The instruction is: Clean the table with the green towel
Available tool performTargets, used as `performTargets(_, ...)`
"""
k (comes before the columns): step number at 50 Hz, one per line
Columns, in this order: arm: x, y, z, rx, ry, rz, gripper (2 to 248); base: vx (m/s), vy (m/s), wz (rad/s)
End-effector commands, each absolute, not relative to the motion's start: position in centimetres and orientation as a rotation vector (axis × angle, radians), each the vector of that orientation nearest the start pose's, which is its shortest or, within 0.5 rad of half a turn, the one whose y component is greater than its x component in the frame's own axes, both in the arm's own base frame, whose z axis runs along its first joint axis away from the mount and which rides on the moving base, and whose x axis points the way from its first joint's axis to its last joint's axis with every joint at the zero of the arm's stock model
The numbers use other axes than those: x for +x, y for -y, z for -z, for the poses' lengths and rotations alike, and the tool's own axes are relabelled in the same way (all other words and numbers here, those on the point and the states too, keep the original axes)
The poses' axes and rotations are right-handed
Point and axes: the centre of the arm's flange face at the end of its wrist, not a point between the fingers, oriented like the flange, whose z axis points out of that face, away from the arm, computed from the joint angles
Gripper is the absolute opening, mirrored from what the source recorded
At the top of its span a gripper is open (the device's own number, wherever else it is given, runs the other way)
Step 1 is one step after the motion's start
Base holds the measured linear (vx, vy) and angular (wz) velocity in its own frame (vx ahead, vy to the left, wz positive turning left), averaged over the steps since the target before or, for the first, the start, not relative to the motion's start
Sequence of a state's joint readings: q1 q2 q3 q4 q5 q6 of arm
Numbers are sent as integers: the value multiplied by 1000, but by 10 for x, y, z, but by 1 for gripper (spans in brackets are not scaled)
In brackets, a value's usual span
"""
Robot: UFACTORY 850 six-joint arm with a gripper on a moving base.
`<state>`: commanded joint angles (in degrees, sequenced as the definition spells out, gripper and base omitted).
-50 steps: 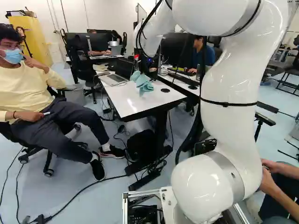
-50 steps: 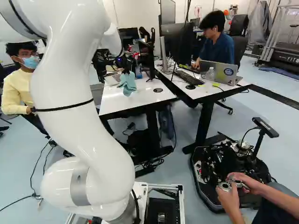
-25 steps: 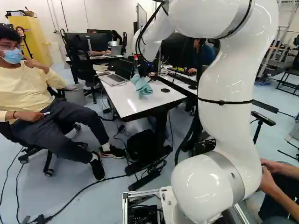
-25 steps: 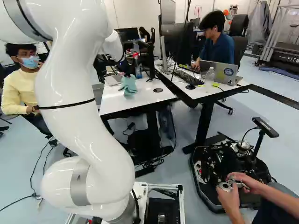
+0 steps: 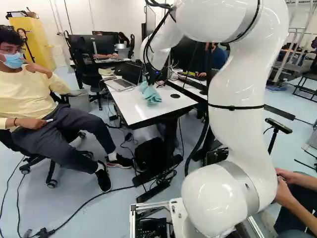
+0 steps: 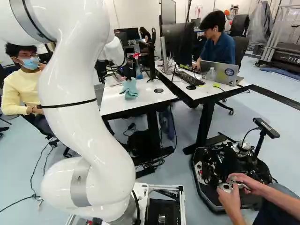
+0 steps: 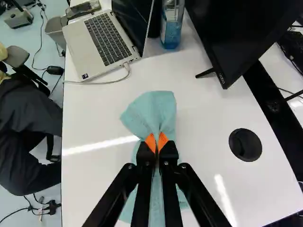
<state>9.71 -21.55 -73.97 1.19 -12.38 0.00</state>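
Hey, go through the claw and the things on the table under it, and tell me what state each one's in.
Claw: shut on the towel, orange tips pinching it.
Green towel: gripped, creased and gathered at the pinch, spreading out beyond it.
Laptop: open, with a cable plugged into its side.
Bottle: upright, blue liquid inside.
Monitor: standing on its feet, screen dark.

That's a glossy white arm (image 5: pixel 240 84) over there, all fat, rounded tubes and bulbous joints, with smooth grey bands (image 5: pixel 242 183) around them. A thin black strap (image 5: pixel 236 107) circles the upright section, and black cables (image 5: pixel 147 47) loop along the outside nearer the wrist. The gripper (image 5: pixel 152 77) is black, with slim, angular fingers (image 7: pixel 144 156), round pivots (image 7: pixel 129 166) and bright orange pads (image 7: pixel 150 142), visibly ridged.
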Motion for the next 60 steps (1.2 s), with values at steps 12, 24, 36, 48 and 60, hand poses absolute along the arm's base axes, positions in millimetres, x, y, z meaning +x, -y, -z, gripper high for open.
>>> performTargets(12,627,-108,-504,-2871,217,1070,28,0,0,0)
performTargets(24,631,-109,-491,-2865,216,1085,28,0,0,0)
performTargets(36,635,-110,-476,-2874,217,1065,28,0,0,0)
performTargets(48,638,-110,-461,-2888,218,1033,28,0,0,0)
performTargets(60,641,-111,-449,-2898,219,1009,28,0,0,0)
